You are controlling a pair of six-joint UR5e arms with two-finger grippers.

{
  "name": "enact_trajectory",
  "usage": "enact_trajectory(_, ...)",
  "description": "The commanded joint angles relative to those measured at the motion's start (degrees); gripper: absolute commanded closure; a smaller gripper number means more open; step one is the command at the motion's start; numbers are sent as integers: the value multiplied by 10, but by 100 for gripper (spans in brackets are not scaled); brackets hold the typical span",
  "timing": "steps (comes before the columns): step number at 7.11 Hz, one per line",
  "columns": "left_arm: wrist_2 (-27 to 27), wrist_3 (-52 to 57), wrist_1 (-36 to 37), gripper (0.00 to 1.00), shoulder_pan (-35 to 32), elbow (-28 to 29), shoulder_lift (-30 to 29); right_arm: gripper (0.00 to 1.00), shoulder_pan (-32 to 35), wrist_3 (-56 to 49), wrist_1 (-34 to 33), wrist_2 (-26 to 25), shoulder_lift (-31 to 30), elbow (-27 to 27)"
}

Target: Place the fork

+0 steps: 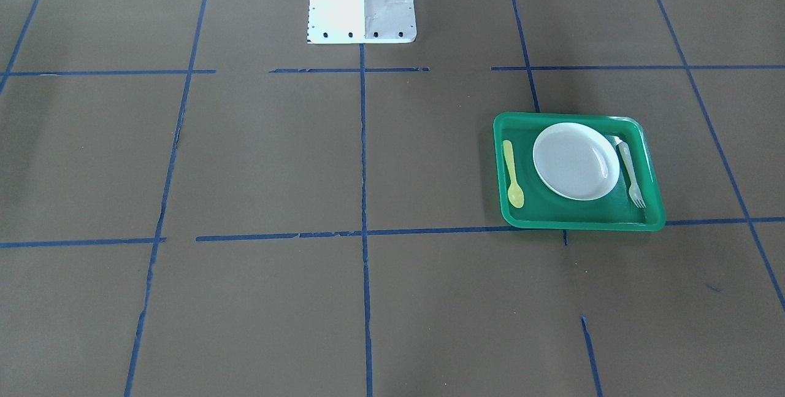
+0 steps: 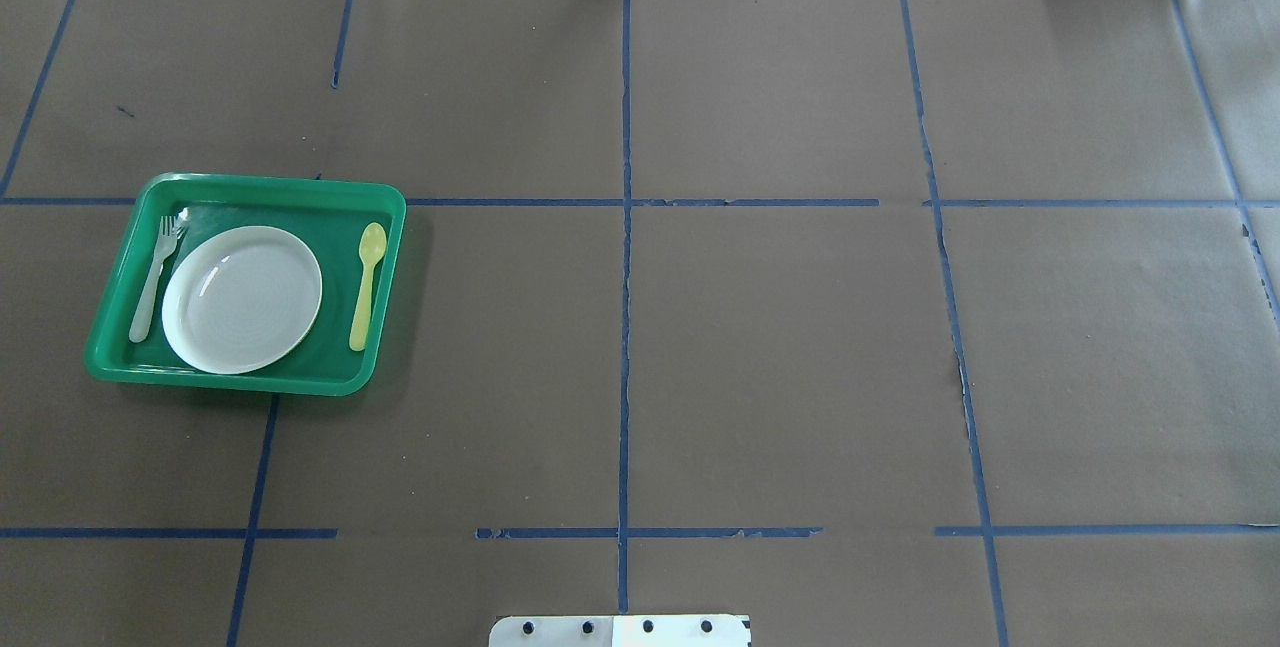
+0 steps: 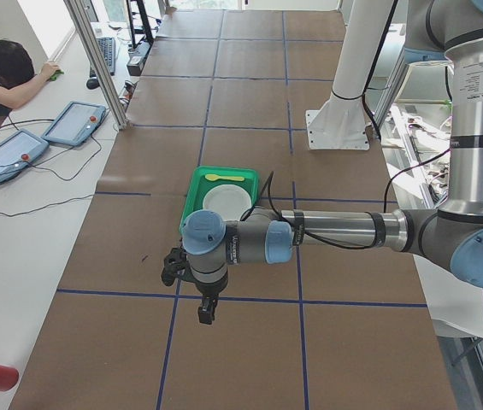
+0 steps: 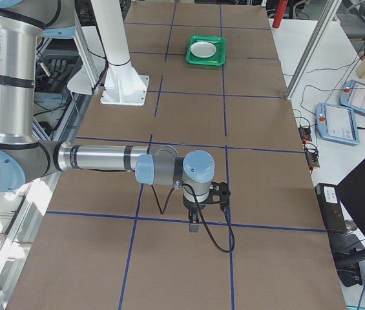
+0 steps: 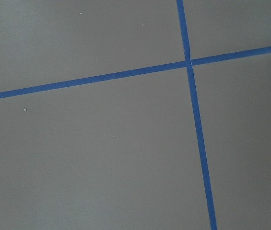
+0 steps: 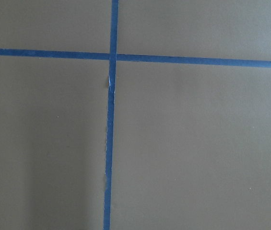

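While the fork (image 2: 155,277) lies flat in the green tray (image 2: 250,384), just beside the white plate (image 2: 242,299) on the robot's left of it, the yellow spoon (image 2: 366,285) lies at the plate's opposite side. The left gripper (image 3: 205,314) and right gripper (image 4: 194,226) hang over bare table (image 2: 800,347), well apart from the plate. I cannot tell whether their fingers are spread or pressed together.
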Motion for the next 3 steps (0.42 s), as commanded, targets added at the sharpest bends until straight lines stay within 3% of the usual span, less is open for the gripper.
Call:
enact_trajectory(1,0,0,0,0,0,-2,-1,0,0,0,0,0,0,0)
enact_trajectory(3,0,0,0,0,0,-5,-1,0,0,0,0,0,0,0)
